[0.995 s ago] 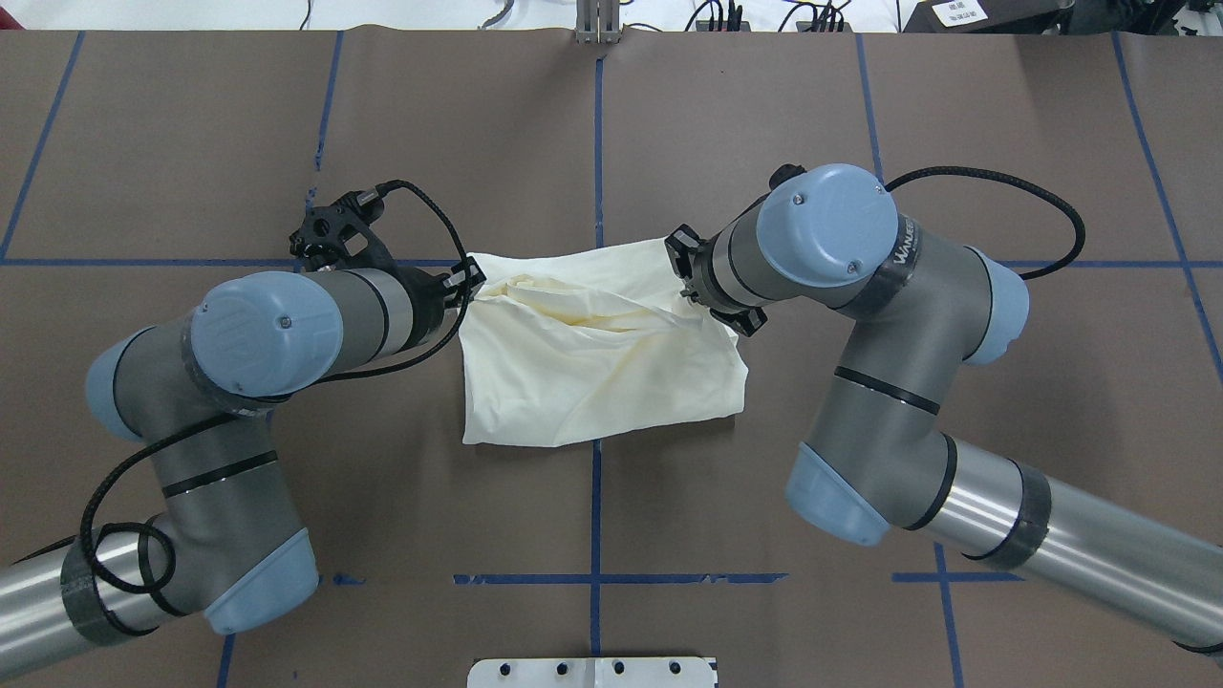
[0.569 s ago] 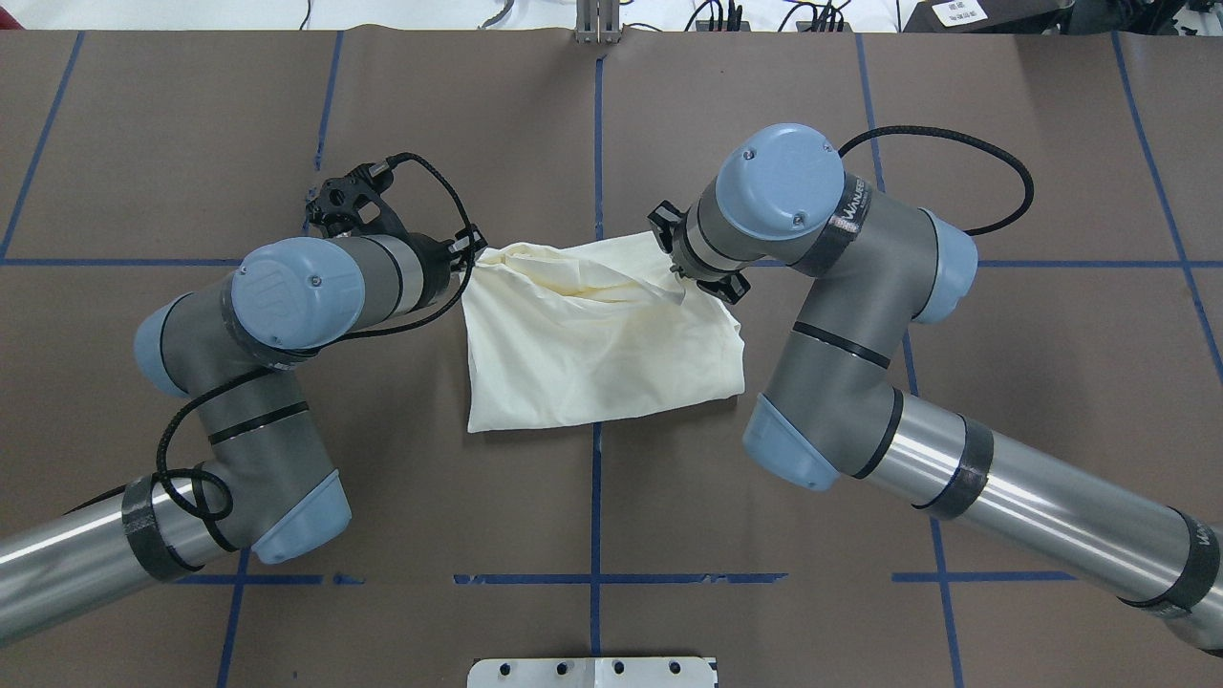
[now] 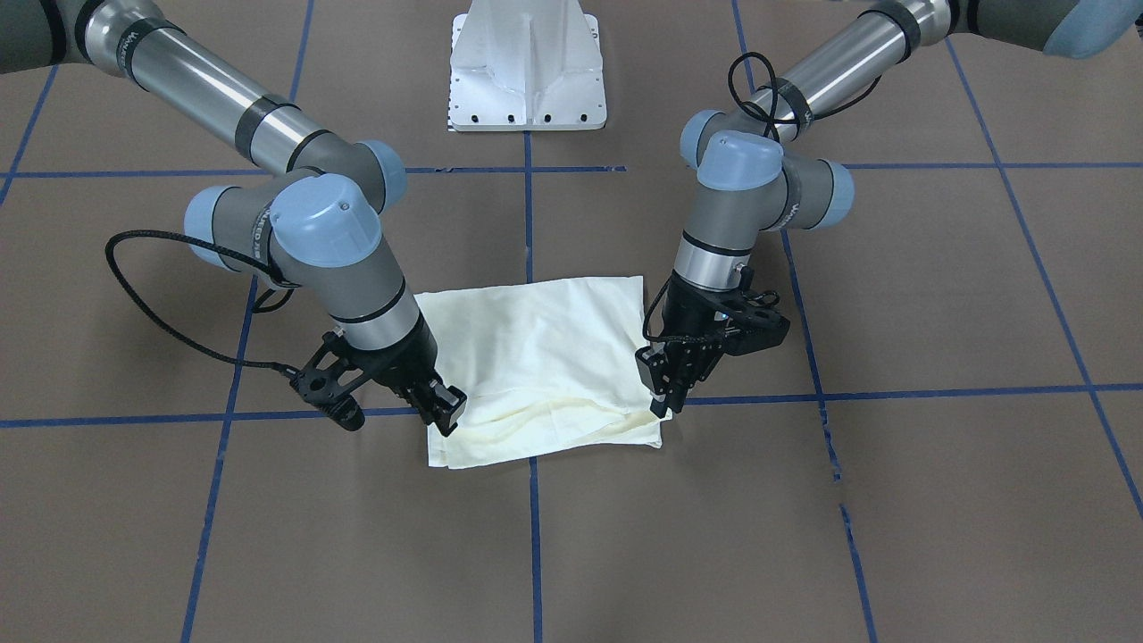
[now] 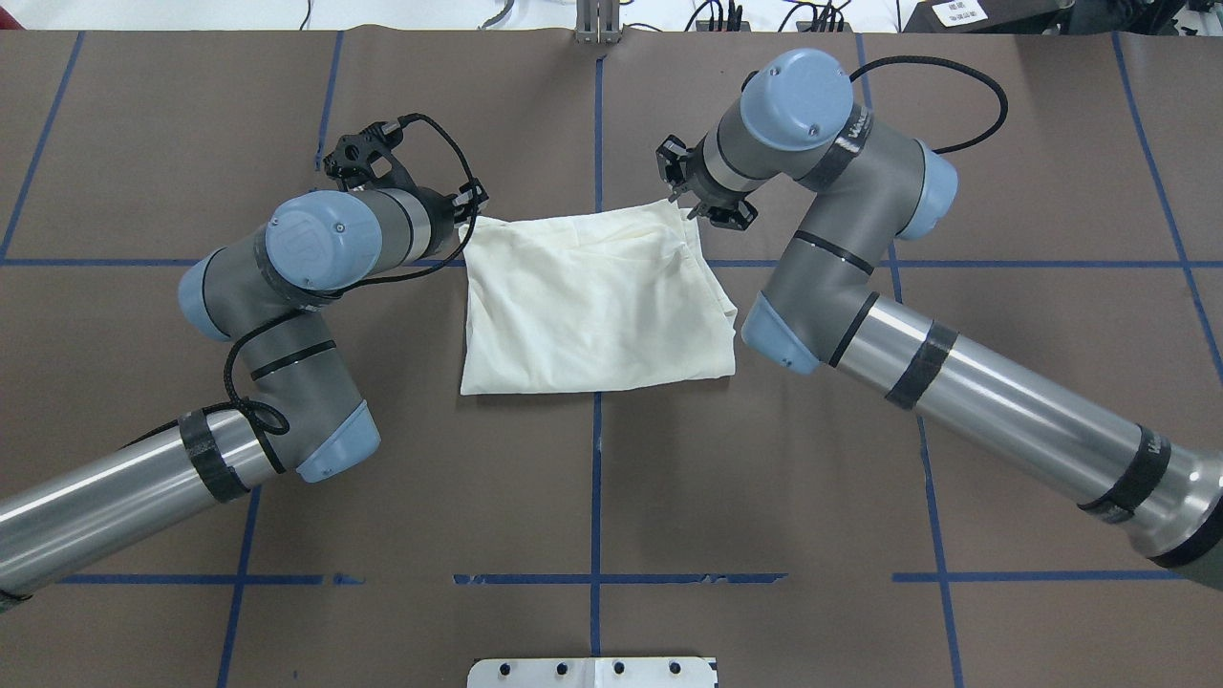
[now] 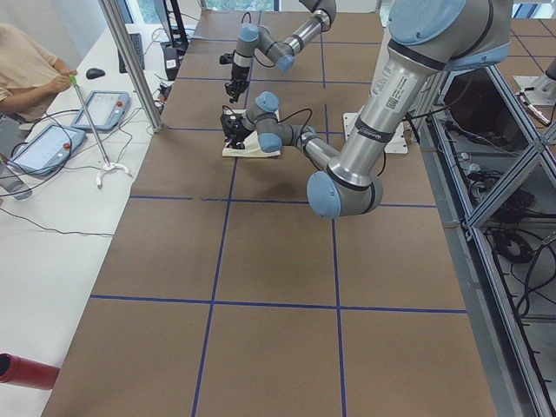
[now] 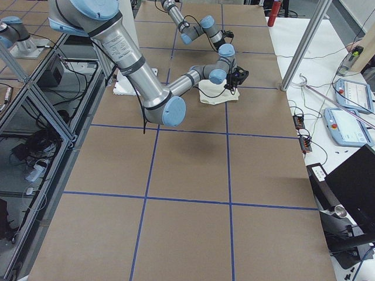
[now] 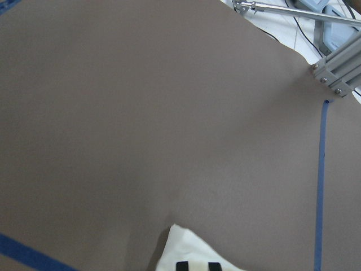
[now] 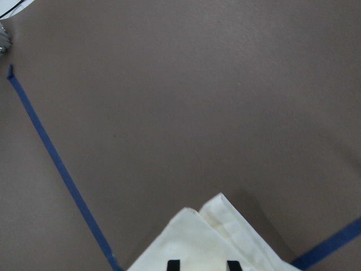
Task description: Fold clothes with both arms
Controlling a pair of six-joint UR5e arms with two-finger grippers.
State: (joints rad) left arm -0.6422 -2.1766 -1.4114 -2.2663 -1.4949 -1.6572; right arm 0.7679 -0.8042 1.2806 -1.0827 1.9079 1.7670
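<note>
The cream T-shirt lies folded as a plain rectangle at the table's centre, no print showing. My left gripper is opening at its far left corner, low over the table. My right gripper is opening at the far right corner. From across the table the shirt has the left gripper and the right gripper at its near corners. Each wrist view shows a shirt corner with two black fingertips at the bottom edge.
The brown table cover carries blue tape lines. The white pedestal base stands on the robot's side. A metal post rises at the far edge, beyond it a white bench with control tablets and a seated person.
Both grippers carried the shirt's lifted edge away from the robot and down. The bunched top layer now lies flat over the lower layer, and both arms have stretched further out.
</note>
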